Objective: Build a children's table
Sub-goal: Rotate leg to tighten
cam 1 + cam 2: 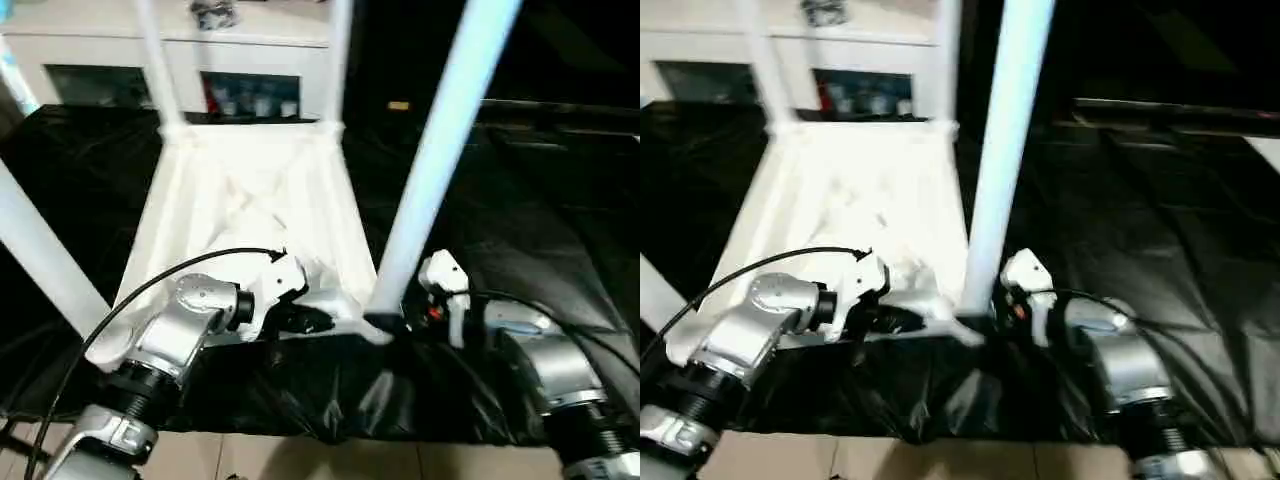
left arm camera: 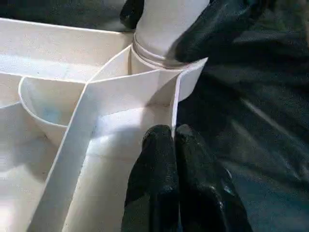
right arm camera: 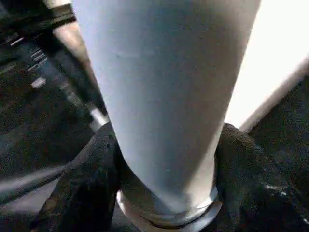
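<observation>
Silver forearms reach in from the near edge, and between them the children's table [image 1: 250, 215] lies upside down on a black plastic sheet [image 1: 560, 240], its ribbed underside facing up and its legs pointing upward. Closest on the robot's left, the left gripper [image 1: 300, 320] grips the near rim of the tabletop, just beside the near right corner socket [image 2: 164, 72]; in the left wrist view its two black fingers [image 2: 159, 179] are closed on the thin white rim, one on each side. Across that corner, the right gripper [image 1: 395, 322] grips the near right leg [image 1: 440, 150] at its base, where the leg meets the socket; the right wrist view shows one black finger [image 3: 82, 193] on either side of the leg, pinching it. That leg rises slightly tilted. A near left leg [image 1: 45, 250] leans outward at the table's other near corner. Farther back, two more legs [image 1: 158, 62] stand in the far corners. Beyond the table stands a white cabinet [image 1: 110, 50] with glass doors.
</observation>
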`<state>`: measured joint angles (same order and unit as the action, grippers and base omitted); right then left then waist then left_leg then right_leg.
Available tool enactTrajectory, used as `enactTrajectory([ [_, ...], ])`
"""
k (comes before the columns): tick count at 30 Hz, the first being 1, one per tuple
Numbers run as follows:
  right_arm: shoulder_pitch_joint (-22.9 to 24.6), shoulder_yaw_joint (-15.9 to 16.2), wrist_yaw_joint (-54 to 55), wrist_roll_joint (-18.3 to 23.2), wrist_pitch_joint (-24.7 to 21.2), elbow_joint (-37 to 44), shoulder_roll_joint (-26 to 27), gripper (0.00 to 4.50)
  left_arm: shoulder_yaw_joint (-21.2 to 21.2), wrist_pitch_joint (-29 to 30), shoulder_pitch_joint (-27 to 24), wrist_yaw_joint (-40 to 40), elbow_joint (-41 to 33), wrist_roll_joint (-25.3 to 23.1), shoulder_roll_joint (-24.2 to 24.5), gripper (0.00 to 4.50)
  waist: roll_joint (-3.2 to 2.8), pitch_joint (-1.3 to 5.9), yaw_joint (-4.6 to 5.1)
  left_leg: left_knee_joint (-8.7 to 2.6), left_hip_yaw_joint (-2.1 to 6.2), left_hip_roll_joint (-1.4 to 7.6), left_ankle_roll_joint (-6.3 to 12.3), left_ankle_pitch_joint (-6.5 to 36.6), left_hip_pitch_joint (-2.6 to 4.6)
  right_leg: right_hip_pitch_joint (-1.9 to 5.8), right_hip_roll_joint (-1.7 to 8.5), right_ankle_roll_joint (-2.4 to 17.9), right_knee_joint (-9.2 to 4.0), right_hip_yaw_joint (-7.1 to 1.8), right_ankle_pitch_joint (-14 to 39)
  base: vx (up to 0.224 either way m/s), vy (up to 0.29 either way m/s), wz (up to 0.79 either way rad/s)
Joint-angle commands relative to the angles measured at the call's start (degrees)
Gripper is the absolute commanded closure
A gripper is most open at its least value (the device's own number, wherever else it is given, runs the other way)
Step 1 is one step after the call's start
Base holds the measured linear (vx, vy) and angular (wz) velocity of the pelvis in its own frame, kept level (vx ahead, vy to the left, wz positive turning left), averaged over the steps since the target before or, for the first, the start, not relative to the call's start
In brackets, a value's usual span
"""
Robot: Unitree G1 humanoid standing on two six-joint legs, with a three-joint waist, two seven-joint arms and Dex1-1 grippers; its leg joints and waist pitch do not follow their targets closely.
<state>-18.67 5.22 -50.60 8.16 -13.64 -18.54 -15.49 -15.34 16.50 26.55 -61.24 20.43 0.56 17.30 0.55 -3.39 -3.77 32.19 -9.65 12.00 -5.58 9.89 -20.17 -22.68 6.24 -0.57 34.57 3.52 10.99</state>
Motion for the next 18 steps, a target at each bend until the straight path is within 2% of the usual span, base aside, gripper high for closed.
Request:
enactTrajectory([
  [1, 0.7, 3.5, 4.2, -1.4, -1.5, -1.5, 4.2, 2.02, -1.7, 1.9, -0.5, 4.4, -1.9, 0.2, -4.3, 4.5, 0.38, 2.58, -0.14, -4.34, 0.07, 0.48, 0.19, 20.1, -0.19, 1.88, 1.62, 6.4, -5.88, -1.54, 28.4, 0.0, 0.0, 0.0],
  [3, 0.7, 2.9, 6.7, -1.4, -2.4, -1.5, 5.7, 2.03, -1.6, 2.5, -0.6, 6.0, -2.2, 0.0, -5.4, 4.5, 0.3, 2.56, 0.31, -4.39, 0.07, 0.41, 0.34, 20.2, -0.17, 1.68, 1.51, 6.2, -6.09, -1.53, 28.8, 0.0, 0.0, 0.0],
  [6, 0.5, 2.5, 18.1, -4.0, -2.0, -2.3, 12.8, 2.04, -1.9, 5.4, -1.3, 13.3, -4.3, -1.1, -10.6, 4.5, 0.18, 2.57, 0.62, -4.55, 0.03, 0.55, 0.11, 19.7, -0.36, 1.55, 1.38, 6.6, -5.92, -1.61, 26.3, 0.0, 0.0, 0.0],
  [9, 0.4, 4.7, 19.1, -6.1, 0.0, -2.3, 13.5, 2.04, -2.4, 6.2, -1.4, 14.1, -5.0, -1.3, -11.7, 4.5, 0.17, 2.74, 0.72, -4.48, -0.01, 0.39, 0.26, 19.5, -0.3, 1.6, 1.29, 6.2, -5.99, -1.6, 25.4, 0.0, 0.0, 0.0],
  [10, 0.4, 5.0, 18.8, -6.2, 0.3, -2.3, 13.4, 2.04, -2.5, 6.2, -1.5, 14.2, -5.0, -1.4, -11.7, 4.5, 0.48, 2.8, 0.69, -4.47, -0.05, 0.4, 0.76, 19.1, -0.44, 1.66, 1.21, 6.4, -5.85, -1.63, 24.2, 0.0, 0.0, 0.0],
  [12, 0.3, 4.8, 16.8, -5.0, 0.5, -1.7, 13.0, 2.04, -2.8, 5.3, -1.3, 13.1, -4.9, -1.5, -10.8, 4.5, 0.45, 2.9, 0.67, -4.4, -0.16, 0.42, 1.31, 18.4, -0.48, 1.65, 1.17, 6.7, -5.78, -1.76, 22.6, 0.0, 0.0, 0.0],
  [13, 0.3, 4.6, 16.3, -4.5, 0.2, -1.5, 12.9, 1.7, -2.7, 5.2, -1.4, 12.9, -4.9, -1.4, -10.6, 4.5, 0.37, 2.97, 0.63, -4.4, -0.15, 0.45, 1.39, 17.7, -0.57, 1.76, 1.18, 6.9, -5.64, -1.78, 21.5, 0.0, 0.0, 0.0],
  [14, 0.3, 4.5, 15.8, -4.3, 0.2, -1.3, 12.6, 1.7, -2.8, 4.9, -1.4, 12.4, -4.9, -1.3, -10.3, 4.5, 0.34, 3.0, 0.61, -4.32, -0.27, 0.45, 1.59, 16.8, -0.63, 1.77, 1.09, 7.5, -5.46, -1.85, 19.3, 0.0, 0.0, 0.0],
  [16, 0.4, 4.0, 14.3, -3.8, -0.4, -0.4, 11.8, 1.33, -2.9, 4.2, -1.5, 10.9, -5.3, -1.3, -9.0, 4.5, 0.35, 3.03, 0.58, -4.27, -0.32, 0.4, 1.84, 15.9, -0.73, 1.97, 1.05, 8.0, -5.27, -1.85, 17.5, 0.0, 0.0, 0.0],
  [17, 0.4, 3.9, 14.0, -3.7, -0.6, -0.2, 11.6, 1.33, -2.9, 4.2, -1.5, 10.5, -5.4, -1.4, -8.7, 4.5, 0.36, 3.07, 0.58, -4.2, -0.35, 0.39, 2.01, 15.3, -0.81, 2.09, 1.09, 8.3, -5.13, -1.87, 16.5, 0.0, 0.0, 0.0],
  [18, 0.3, 3.8, 12.7, -4.0, -0.2, 0.3, 10.1, 1.26, -3.1, 3.9, -1.5, 8.6, -5.7, -1.1, -7.6, 4.5, 0.1, 3.05, 0.5, -4.2, -0.37, 0.43, 2.07, 15.3, -0.7, 2.03, 1.11, 8.6, -5.14, -1.88, 16.4, 0.0, 0.0, 0.0],
])
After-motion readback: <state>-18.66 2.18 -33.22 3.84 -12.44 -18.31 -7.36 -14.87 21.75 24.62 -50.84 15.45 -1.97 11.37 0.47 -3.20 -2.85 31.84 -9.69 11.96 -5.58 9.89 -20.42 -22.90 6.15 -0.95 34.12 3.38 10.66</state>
